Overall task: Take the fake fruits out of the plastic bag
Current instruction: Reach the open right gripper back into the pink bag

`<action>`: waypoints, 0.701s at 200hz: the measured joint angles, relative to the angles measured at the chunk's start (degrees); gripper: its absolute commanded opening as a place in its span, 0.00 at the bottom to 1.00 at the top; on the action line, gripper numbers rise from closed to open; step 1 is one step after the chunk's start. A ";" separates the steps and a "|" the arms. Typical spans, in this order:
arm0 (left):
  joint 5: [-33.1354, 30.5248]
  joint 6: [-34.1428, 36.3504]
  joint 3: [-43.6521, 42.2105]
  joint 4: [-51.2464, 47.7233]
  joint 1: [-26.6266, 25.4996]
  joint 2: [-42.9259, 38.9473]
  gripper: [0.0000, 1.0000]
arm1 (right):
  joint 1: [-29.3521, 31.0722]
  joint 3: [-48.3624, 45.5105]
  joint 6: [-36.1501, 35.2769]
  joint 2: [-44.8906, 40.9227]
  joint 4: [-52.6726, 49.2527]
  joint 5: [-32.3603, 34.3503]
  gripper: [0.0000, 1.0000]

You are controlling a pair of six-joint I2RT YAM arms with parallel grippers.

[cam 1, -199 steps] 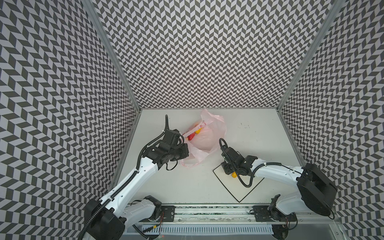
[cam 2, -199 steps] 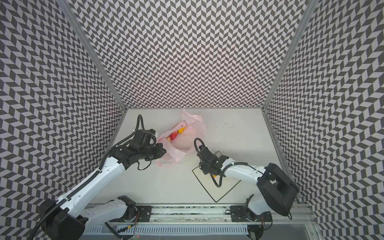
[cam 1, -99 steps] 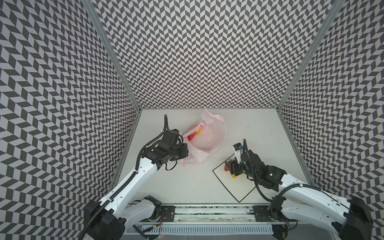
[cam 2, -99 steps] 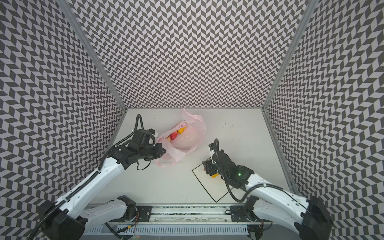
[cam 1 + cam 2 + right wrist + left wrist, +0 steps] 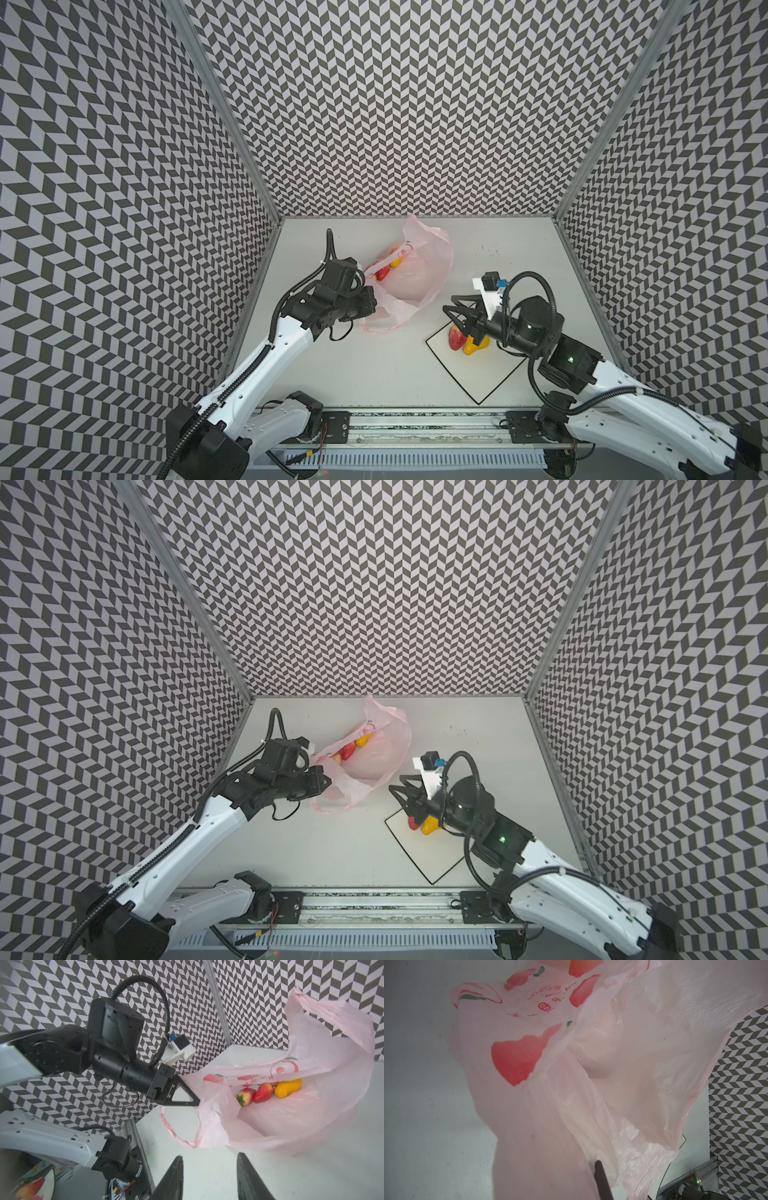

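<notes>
The pale-pink plastic bag point(image 5: 419, 270) point(image 5: 376, 760) lies open at the back of the table. My left gripper point(image 5: 372, 303) point(image 5: 195, 1102) is shut on its near rim and holds the mouth up; plastic fills the left wrist view around one dark finger point(image 5: 602, 1180). Inside lie two red strawberries point(image 5: 246, 1096) point(image 5: 264, 1092) and a yellow fruit point(image 5: 288, 1088). Another strawberry point(image 5: 456, 337) and a yellow fruit point(image 5: 473, 347) rest on the white board point(image 5: 478, 374). My right gripper point(image 5: 209, 1158) point(image 5: 449, 305) hovers open and empty, pointing at the bag's mouth.
A loop handle point(image 5: 176, 1134) of the bag droops onto the table between the two grippers. The patterned side walls point(image 5: 232, 249) stand close on both sides. The rail with the arm bases point(image 5: 415, 428) runs along the front edge.
My right gripper has lifted off the board, leaving the strawberry and yellow fruit there, and swung toward the bag with its jaws narrower. The left arm and bag have stayed put.
</notes>
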 measured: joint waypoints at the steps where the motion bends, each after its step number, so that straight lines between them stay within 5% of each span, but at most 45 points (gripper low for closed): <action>1: 0.00 0.02 0.00 0.00 0.00 0.00 0.00 | 0.02 0.15 -0.02 0.26 0.09 -0.02 0.38; 61: 0.33 0.00 0.00 -0.02 0.00 -0.04 0.00 | 3.21 15.54 -0.61 27.30 2.73 8.39 0.36; 140: 0.83 0.00 -0.02 -1.99 0.00 -0.31 0.00 | 1.20 33.09 15.63 57.33 -0.66 15.39 0.42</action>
